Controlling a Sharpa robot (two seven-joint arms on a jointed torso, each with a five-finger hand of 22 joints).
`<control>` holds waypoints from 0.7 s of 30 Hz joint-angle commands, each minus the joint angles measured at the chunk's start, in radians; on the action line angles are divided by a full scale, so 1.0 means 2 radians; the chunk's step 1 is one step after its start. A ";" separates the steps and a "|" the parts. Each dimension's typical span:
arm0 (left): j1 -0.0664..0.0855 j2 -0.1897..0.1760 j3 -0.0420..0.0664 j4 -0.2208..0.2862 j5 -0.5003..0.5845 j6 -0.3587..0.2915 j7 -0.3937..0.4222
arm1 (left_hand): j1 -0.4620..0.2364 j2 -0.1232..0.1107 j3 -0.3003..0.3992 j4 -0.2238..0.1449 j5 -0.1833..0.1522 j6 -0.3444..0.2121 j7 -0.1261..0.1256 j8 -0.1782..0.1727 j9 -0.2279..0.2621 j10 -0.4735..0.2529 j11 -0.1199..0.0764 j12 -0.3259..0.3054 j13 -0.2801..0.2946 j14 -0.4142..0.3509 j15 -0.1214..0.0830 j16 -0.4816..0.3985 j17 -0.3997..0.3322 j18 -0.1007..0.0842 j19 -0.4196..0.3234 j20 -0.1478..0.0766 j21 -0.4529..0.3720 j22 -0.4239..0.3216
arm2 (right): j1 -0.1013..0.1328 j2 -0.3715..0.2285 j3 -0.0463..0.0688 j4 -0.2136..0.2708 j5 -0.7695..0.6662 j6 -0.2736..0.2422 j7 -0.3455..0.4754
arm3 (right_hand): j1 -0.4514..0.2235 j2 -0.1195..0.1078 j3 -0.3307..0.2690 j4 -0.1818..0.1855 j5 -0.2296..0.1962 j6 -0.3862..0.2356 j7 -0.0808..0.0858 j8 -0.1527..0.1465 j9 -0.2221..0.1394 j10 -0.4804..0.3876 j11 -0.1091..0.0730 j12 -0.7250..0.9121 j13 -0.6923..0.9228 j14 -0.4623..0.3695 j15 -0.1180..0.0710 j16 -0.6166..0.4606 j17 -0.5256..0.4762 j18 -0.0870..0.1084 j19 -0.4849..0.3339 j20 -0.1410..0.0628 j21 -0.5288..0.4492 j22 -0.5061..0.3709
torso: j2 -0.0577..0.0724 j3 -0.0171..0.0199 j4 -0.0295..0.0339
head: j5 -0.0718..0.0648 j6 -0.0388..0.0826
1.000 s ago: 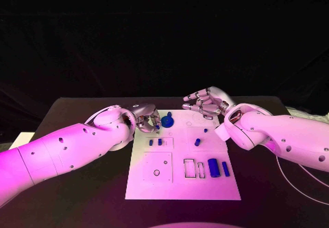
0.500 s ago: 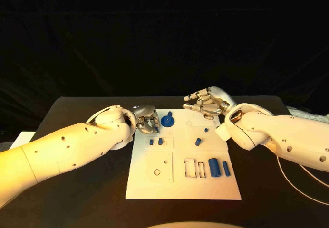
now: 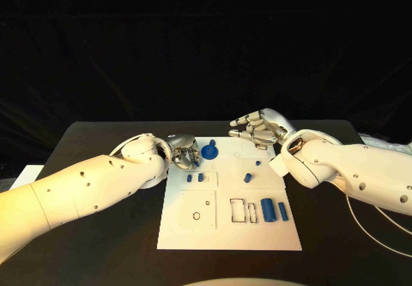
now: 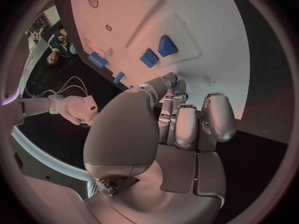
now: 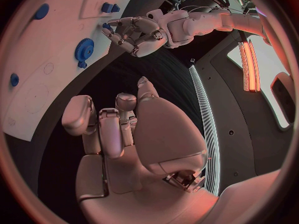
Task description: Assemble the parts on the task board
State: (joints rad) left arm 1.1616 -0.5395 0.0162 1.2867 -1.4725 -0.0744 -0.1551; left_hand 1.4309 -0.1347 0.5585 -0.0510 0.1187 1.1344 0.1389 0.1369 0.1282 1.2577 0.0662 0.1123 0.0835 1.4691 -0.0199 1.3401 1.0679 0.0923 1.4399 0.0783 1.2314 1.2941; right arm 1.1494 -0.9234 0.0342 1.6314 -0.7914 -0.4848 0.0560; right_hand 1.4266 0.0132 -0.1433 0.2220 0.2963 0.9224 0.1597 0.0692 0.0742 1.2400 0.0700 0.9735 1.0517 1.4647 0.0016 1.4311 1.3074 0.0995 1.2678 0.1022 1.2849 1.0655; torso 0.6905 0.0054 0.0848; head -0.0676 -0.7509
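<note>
Left hand (image 3: 183, 152), silver and many-fingered, hangs at the left edge of the flat white rectangular task board (image 3: 228, 235), near its far end. Its fingers are curled in, and in the left wrist view (image 4: 181, 119) a small blue piece shows at the fingertips, though I cannot tell whether the fingers grasp it or only hide part of it. Just beside this hand, on the board, lies a round blue gear-shaped part (image 3: 210, 152) with a small stub at its far side; the right wrist view (image 5: 83, 49) shows the same gear lying flat close to the fingertips of the left hand (image 5: 132, 35).

The right hand (image 3: 255, 131) hovers over the far right corner of the board with its fingers curled loosely inward; the right wrist view (image 5: 118, 129) shows nothing between them.

The other parts are spread over the board. 2 small blue blocks (image 3: 194, 177) stand side by side on a thin oblong plate left of centre, and they appear also in the left wrist view (image 4: 157, 52). A short blue peg (image 3: 247, 177) lies near the middle, with a tiny blue piece (image 3: 258, 162) beyond it. At the right edge, a thick blue cylinder (image 3: 268, 210) and a thinner blue bar (image 3: 283, 211) lie parallel, next to 2 outlined rectangular slots (image 3: 243, 211). The board rests on the black table (image 3: 94, 250).
</note>
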 commanded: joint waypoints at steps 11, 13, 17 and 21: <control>-0.004 0.010 -0.001 -0.008 -0.002 0.011 -0.006 | -0.007 -0.001 -0.002 0.000 -0.002 0.002 0.001 -0.002 0.001 0.002 0.000 -0.003 0.001 0.009 0.002 0.002 -0.001 -0.006 0.002 0.003 0.000 0.001 | 0.000 0.001 0.000 0.000 -0.004 0.004 0.005 | 0.001 0.003 -0.001 -0.002 0.001 0.004 -0.001 0.001 0.000 -0.004 0.000 -0.001 0.000 0.027 -0.004 -0.002 0.011 0.003 -0.003 0.000 -0.003 0.000 | 0.000 -0.0003 0.0000 | -0.001 -0.001; -0.004 0.011 -0.001 -0.008 -0.002 0.011 -0.006 | -0.007 0.000 -0.002 0.000 -0.002 0.003 0.000 -0.002 0.001 0.003 0.000 -0.003 0.001 0.009 0.001 0.002 -0.001 -0.006 0.002 0.003 0.001 0.001 | 0.000 0.001 0.000 0.000 -0.004 0.004 0.005 | 0.001 0.003 -0.001 -0.002 0.001 0.004 -0.001 0.001 0.000 -0.004 0.000 -0.001 0.000 0.027 -0.004 -0.002 0.011 0.003 -0.003 0.000 -0.003 0.000 | 0.000 -0.0001 0.0002 | -0.001 -0.001; -0.004 0.011 -0.002 -0.009 -0.002 0.013 -0.007 | -0.007 0.000 -0.003 0.000 -0.002 0.003 0.000 -0.002 0.001 0.003 0.000 -0.003 0.001 0.009 0.001 0.002 -0.001 -0.006 0.002 0.003 0.001 0.001 | 0.000 0.001 0.000 0.000 -0.004 0.004 0.005 | 0.001 0.003 -0.001 -0.002 0.001 0.004 -0.001 0.001 0.000 -0.004 0.000 -0.001 0.000 0.027 -0.004 -0.002 0.011 0.003 -0.003 0.000 -0.003 0.000 | 0.000 -0.0002 0.0002 | -0.002 -0.001; -0.004 0.011 -0.002 -0.008 -0.002 0.015 -0.008 | -0.008 0.000 -0.003 0.000 -0.002 0.004 0.000 -0.002 0.001 0.004 -0.001 -0.003 0.001 0.009 0.001 0.002 -0.002 -0.006 0.002 0.003 0.001 0.001 | 0.000 0.001 0.000 0.000 -0.004 0.005 0.005 | 0.001 0.003 -0.001 -0.002 0.001 0.004 -0.001 0.001 0.000 -0.004 0.000 -0.001 0.000 0.027 -0.004 -0.002 0.011 0.003 -0.003 0.000 -0.003 0.000 | 0.000 -0.0003 0.0001 | -0.002 -0.001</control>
State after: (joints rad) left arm 1.1598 -0.5220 0.0170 1.2682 -1.4745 -0.0741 -0.1661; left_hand 1.4230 -0.1345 0.5585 -0.0510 0.1187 1.1341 0.1387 0.1324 0.1286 1.2584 0.0656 0.1123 0.0846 1.4692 -0.0198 1.3401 1.0653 0.0926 1.4399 0.0783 1.2314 1.2952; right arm 1.1491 -0.9224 0.0342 1.6312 -0.7913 -0.4845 0.0563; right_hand 1.4266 0.0132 -0.1433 0.2220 0.2963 0.9224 0.1597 0.0692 0.0742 1.2400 0.0700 0.9735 1.0518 1.4646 0.0016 1.4311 1.3073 0.0995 1.2678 0.1022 1.2849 1.0656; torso 0.6908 0.0047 0.0849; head -0.0709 -0.7528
